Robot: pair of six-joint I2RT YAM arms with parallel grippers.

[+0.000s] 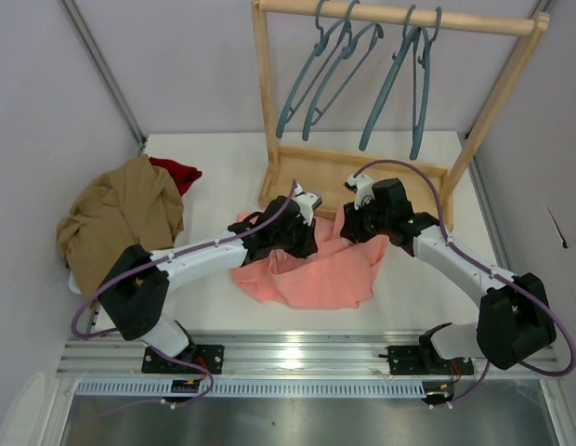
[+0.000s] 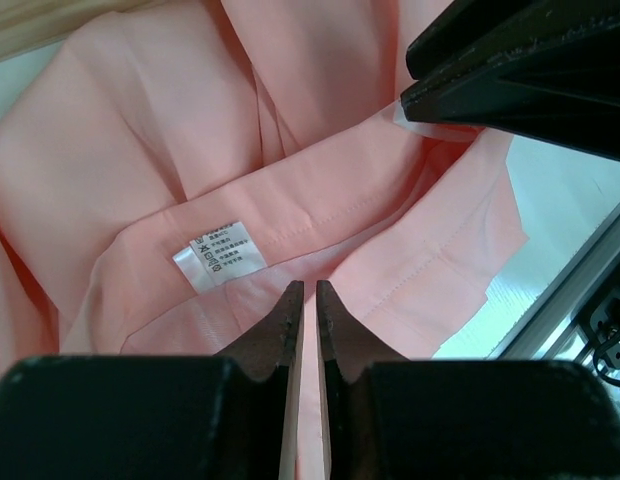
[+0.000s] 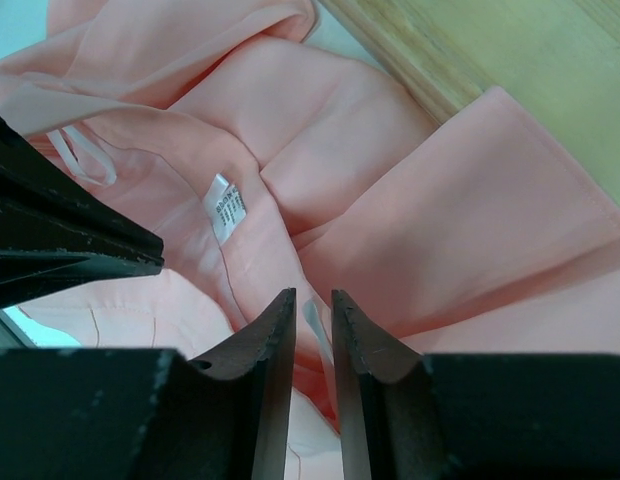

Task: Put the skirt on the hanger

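**Pink skirt crumpled mid-counter below the rack**

Pale walls (image 1: pixel 176 56) close in the white counter (image 1: pixel 223 153). The wooden rack (image 1: pixel 265 102) stands at 12 o'clock and carries four teal hangers (image 1: pixel 316 84). The skirt (image 1: pixel 311 274) lies at centre, toward 6. A tan garment (image 1: pixel 121 214) is heaped at 9, with a red garment (image 1: pixel 176 172) at 10. The left gripper (image 2: pixel 310 290) pinches a skirt fold. The right gripper (image 3: pixel 312 298) is narrow over the cloth; I cannot tell whether it grips.

Bright, even light; soft shadows; glare on metal rail (image 1: pixel 288 358); wrist views sharp.
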